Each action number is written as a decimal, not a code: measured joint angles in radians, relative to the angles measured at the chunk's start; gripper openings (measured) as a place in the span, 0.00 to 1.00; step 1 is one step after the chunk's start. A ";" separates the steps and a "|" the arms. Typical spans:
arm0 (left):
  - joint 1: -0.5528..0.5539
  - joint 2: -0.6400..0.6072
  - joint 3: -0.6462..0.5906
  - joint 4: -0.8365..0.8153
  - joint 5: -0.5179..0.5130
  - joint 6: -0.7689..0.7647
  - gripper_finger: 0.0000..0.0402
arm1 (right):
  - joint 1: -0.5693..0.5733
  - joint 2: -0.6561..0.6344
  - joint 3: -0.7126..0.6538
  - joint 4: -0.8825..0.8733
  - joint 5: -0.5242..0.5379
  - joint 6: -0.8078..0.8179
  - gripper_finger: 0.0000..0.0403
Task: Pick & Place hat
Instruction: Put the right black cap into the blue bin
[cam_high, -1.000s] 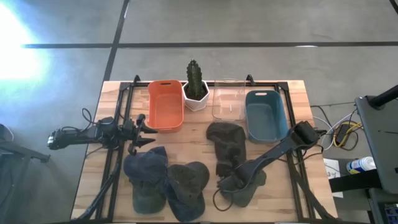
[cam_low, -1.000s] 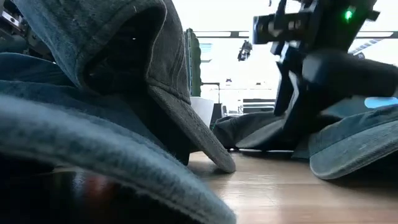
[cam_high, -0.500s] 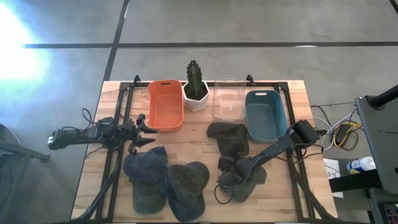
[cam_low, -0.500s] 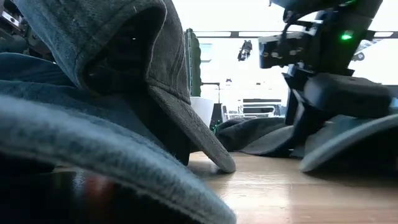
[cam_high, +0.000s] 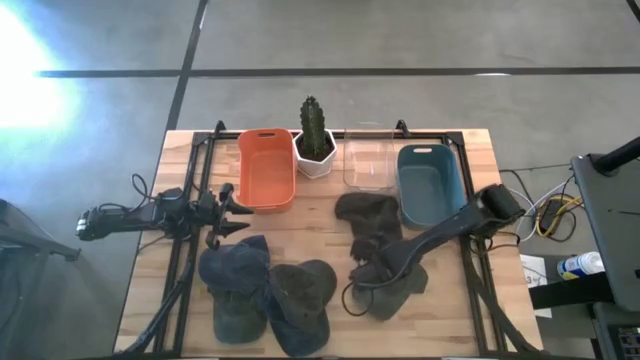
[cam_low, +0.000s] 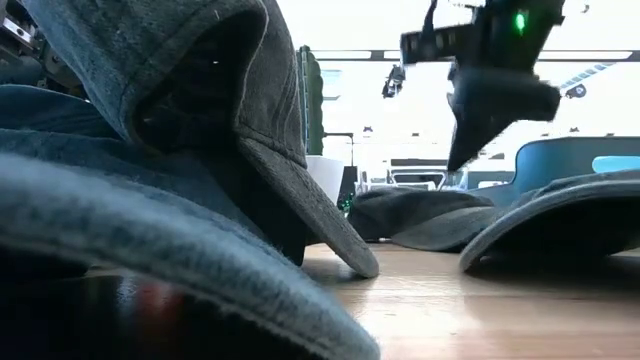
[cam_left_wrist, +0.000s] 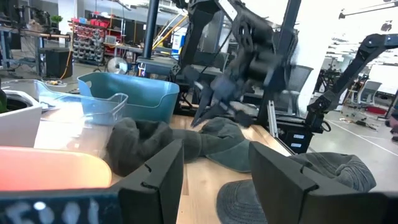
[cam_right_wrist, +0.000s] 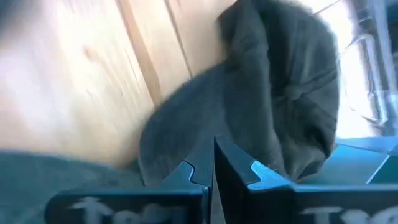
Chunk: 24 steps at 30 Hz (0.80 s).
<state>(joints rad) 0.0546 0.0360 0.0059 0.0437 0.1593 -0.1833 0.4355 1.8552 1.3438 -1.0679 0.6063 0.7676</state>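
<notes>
The right claw (cam_high: 368, 272), low and right of middle, is pinched tight above the hats (cam_high: 392, 290). The left claw (cam_high: 240, 207) waits wide at the left.

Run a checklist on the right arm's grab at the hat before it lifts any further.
1. Right gripper shut: ok, its fingers meet.
2. Hat caught between them: not ok, no fabric shows between the fingers in the right wrist view, and the low view shows the tip above the hats.
3. Blue bin free to take a hat: ok, nothing inside.
4. Second hat out of the grip: ok, it lies flat beside the bin.
5. Left gripper out of the way: ok, open at the table's left side.
</notes>
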 joint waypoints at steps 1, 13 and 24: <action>0.000 0.000 0.000 0.000 0.000 0.000 0.43 | 0.005 -0.027 0.005 0.000 0.000 0.013 0.02; 0.000 0.000 0.000 0.000 0.000 0.000 0.43 | 0.008 -0.316 -0.010 0.000 -0.034 0.119 0.02; 0.000 0.000 0.000 0.000 0.000 0.000 0.43 | 0.039 -0.341 -0.285 0.066 -0.360 0.568 0.19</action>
<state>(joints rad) 0.0546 0.0360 0.0059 0.0437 0.1593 -0.1834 0.4741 1.5138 1.0586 -1.0016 0.2466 1.3357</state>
